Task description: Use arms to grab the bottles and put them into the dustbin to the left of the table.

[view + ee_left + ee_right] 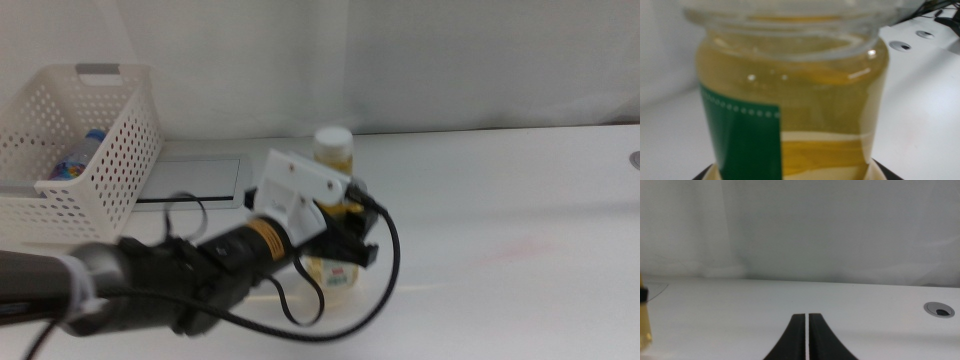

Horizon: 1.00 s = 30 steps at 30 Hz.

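A yellow juice bottle [333,150] with a white cap is held upright just over the middle of the table [500,200]. My left arm reaches in from the left, and my left gripper [350,238] sits around the bottle's middle. In the left wrist view the bottle [790,100] fills the picture, with a dark jaw pressed against each side low down. A small water bottle [80,155] with a blue cap lies inside the white dustbin [110,160] at the far left. My right gripper [806,330] is shut and empty, hovering well above the table, out of the middle view.
A flat grey hatch [195,180] lies in the tabletop between the dustbin and the juice bottle. A round cable hole [939,310] sits at the table's right. A white curtain backs the table. The left arm's black cable [385,270] loops in front of the bottle.
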### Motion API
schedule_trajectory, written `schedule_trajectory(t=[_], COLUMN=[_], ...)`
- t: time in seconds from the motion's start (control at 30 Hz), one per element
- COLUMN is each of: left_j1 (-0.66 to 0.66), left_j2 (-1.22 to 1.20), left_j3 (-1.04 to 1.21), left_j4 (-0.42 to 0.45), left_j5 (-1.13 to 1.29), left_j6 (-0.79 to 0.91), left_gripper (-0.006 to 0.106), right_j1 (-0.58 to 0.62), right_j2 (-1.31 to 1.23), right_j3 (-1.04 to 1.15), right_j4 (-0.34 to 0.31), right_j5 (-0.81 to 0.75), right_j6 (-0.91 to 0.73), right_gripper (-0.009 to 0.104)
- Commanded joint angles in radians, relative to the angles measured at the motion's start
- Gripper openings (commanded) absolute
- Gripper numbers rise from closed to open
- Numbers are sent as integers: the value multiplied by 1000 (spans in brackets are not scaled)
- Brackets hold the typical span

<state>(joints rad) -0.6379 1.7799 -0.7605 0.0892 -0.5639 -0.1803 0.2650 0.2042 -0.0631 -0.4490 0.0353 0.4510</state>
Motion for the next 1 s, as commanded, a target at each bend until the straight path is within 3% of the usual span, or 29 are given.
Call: schedule_trajectory(t=[0.0,0.27,0.47,0.67,0.97], left_j1=[12,87,231,483,728], left_j2=[-85,-286,-434,-482,-432], left_j3=[-43,-131,-237,-418,-569], left_j4=[-19,-19,-19,-19,-35], left_j5=[32,327,590,891,973], left_j6=[22,110,166,199,187], left_gripper=[-3,-3,-3,-3,-3], right_j1=[-5,-5,-5,-5,-5], right_j2=[-2,-2,-2,-2,-2], right_j3=[7,7,7,7,7], right_j4=[-12,-12,-12,-12,-12], right_j5=[-12,-12,-12,-12,-12], right_j6=[-7,-7,-7,-7,-7], right_gripper=[-3,-3,-3,-3,-3])
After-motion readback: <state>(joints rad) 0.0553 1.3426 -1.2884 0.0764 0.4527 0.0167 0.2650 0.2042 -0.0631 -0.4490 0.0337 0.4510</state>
